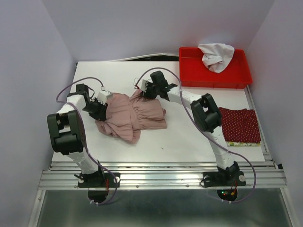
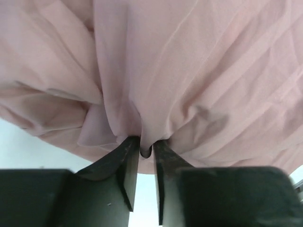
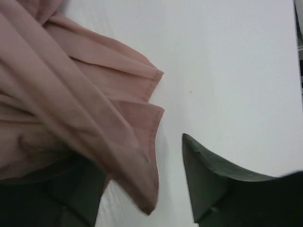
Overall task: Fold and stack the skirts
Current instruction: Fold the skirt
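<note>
The dusty-pink pleated skirt (image 1: 135, 116) lies bunched in the middle of the white table (image 1: 180, 137). My left gripper (image 1: 103, 105) is at its left edge. In the left wrist view its jaws (image 2: 147, 146) stand slightly apart, and a loose fold of the pink skirt (image 2: 189, 71) hangs between the tips. My right gripper (image 1: 143, 90) is at the skirt's far edge. It (image 3: 142, 156) is open, with a pink hem corner (image 3: 142, 189) draped off its left finger. A dark red dotted skirt (image 1: 240, 124) lies folded at the right, on a yellow-green one (image 1: 244, 143).
A red bin (image 1: 189, 75) stands at the back right with a crumpled white cloth (image 1: 216, 56) in it. The folded stack lies close to the table's right edge. Both arms' cables loop over the table's left and middle.
</note>
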